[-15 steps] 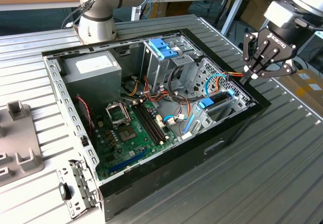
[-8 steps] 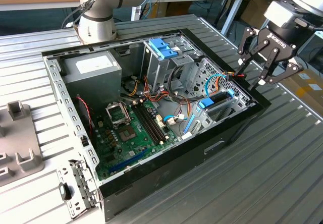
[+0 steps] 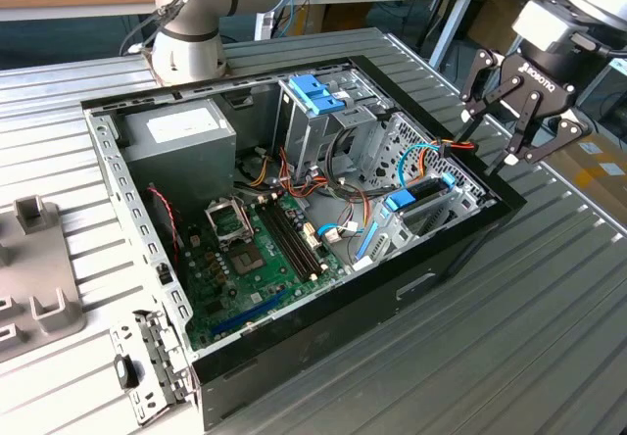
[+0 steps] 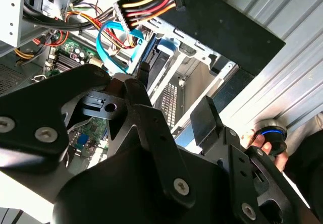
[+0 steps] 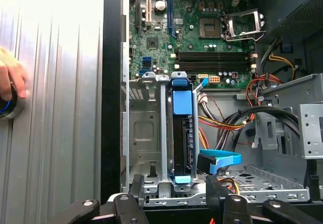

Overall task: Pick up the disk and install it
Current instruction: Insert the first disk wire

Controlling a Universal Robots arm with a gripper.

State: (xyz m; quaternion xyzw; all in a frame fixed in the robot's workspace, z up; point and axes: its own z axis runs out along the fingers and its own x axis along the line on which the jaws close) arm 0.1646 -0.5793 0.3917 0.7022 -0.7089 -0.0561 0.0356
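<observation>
We see the gripper [image 3: 522,126] empty, fingers spread apart, above the computer case's [image 3: 431,278] rim at the exterior view's right. The disk [image 5: 182,133] stands on edge in its bay [image 5: 146,133], open room beside it. A hand [image 5: 11,80], partly cut off, rests on the table [image 5: 55,108].

One disk [image 5: 182,133]; one computer case [image 3: 460,249]; one hand [image 3: 519,112].

disk [image 5: 182,133], blue-framed, on edge, apparently seated in its bay
</observation>
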